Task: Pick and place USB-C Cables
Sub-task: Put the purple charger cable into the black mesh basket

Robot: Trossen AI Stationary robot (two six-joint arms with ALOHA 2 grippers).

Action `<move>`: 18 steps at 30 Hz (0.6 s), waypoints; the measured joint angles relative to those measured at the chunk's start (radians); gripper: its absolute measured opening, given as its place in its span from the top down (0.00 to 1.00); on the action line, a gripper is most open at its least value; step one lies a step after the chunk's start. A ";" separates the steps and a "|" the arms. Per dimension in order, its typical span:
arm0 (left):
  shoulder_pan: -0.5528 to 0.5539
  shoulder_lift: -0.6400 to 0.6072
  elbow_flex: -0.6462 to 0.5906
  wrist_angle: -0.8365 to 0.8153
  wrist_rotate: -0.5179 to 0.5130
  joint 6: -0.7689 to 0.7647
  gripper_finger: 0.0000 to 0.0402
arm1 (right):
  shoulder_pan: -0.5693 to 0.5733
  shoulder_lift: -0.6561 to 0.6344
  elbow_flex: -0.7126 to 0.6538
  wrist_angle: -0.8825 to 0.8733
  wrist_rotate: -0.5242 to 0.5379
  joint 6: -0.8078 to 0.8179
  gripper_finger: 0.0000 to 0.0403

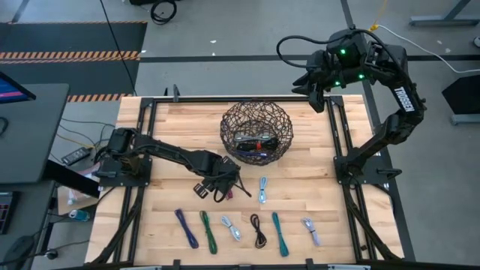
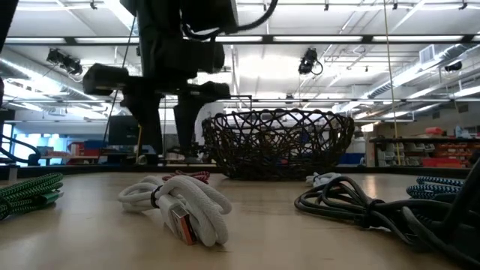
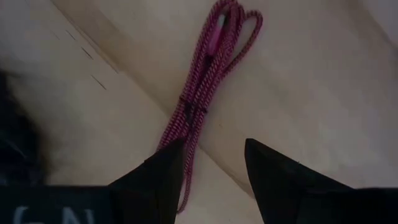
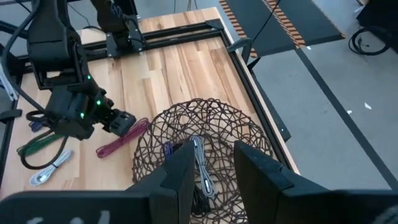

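Left gripper (image 3: 208, 165), jaws spread, hangs low over the magenta USB-C cable (image 3: 205, 93) on the tabletop (image 1: 330, 199), just in front of the wire basket (image 1: 256, 131). Other cables lie inside that basket. Beyond the basket, the right gripper (image 4: 208, 165) hovers, fingers parted, holding nothing.

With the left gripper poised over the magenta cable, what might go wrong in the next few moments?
1. In the left wrist view the magenta cable lies off-centre, against one finger of the open left gripper; closing might catch only one strand or push the bundle aside.
2. The silvery cable lies close beside the left gripper, so a sideways move could nudge it.
3. The wire basket already holds cables; a loose drop might snag the rim.
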 joint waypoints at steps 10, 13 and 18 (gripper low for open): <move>0.034 0.039 0.002 0.109 -0.019 -0.005 0.51 | 0.000 0.000 0.000 0.006 0.000 0.000 0.71; 0.040 0.050 0.000 0.092 -0.011 -0.004 0.51 | 0.000 0.000 0.000 0.006 0.000 0.000 0.71; 0.039 0.081 0.001 0.056 0.006 0.013 0.51 | 0.000 0.000 0.000 0.007 0.000 0.000 0.71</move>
